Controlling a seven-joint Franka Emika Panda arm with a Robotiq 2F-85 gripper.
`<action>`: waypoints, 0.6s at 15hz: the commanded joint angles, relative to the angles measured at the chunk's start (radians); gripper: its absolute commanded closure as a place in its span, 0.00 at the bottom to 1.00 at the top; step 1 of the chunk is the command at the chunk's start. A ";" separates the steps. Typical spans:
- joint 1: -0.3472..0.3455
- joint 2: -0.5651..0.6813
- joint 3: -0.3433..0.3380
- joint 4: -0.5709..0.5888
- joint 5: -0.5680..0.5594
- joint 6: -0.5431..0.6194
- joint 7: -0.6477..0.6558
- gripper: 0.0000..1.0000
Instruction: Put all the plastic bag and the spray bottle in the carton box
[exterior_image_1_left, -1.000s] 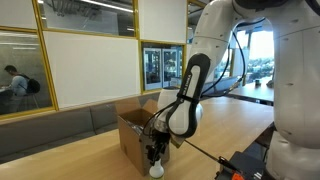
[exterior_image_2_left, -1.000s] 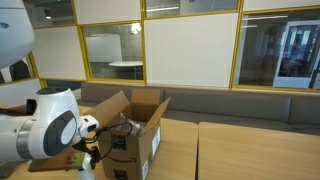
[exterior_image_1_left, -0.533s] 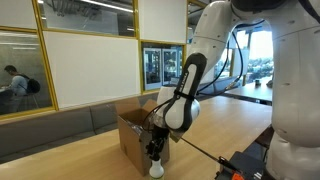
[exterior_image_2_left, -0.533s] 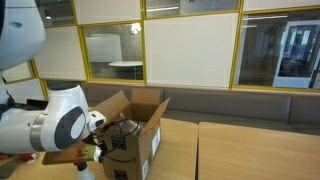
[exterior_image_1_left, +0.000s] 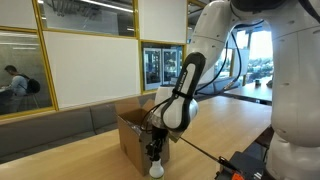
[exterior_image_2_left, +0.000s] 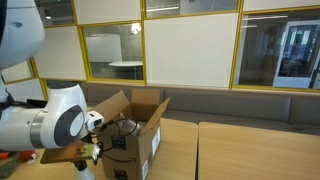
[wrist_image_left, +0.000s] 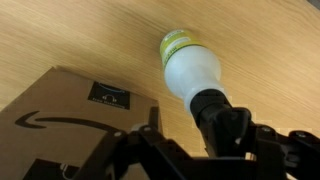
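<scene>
Gripper (wrist_image_left: 215, 148) low over the table (wrist_image_left: 70, 30), pointing down, jaws standing either side of the black trigger head (wrist_image_left: 222, 115) of the spray bottle (wrist_image_left: 190, 70). Contact not confirmed: wrist view shows the head between the jaws, but I cannot tell whether they press on it or stand just clear.

Spray bottle: on the table, apparently upright, just beside the near wall of the carton box (wrist_image_left: 60, 110). In an exterior view its whitish body (exterior_image_1_left: 156, 168) shows directly under the gripper. Not in the box.

Step in hand (judgement): grasping the bottle by its head. Next move calls for a firm hold on the head, a straight lift high enough to clear the raised flaps (exterior_image_2_left: 118, 105), then a short carry over the opening and release. Risk: the head is small and rounded, so the bottle may swing or slip.

Carton box: open on top, flaps up, arrow logo (wrist_image_left: 40, 122) on its side, seen in both exterior views (exterior_image_1_left: 133, 130). Interior partly visible in an exterior view; a clear plastic bag is inside.

Plastic bag: visible inside the open box in an exterior view.
</scene>
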 joint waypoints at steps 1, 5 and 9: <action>0.028 -0.019 -0.013 0.015 0.056 -0.047 -0.053 0.58; 0.051 -0.042 -0.031 0.018 0.076 -0.093 -0.076 0.83; 0.098 -0.090 -0.089 0.029 0.053 -0.222 -0.044 0.81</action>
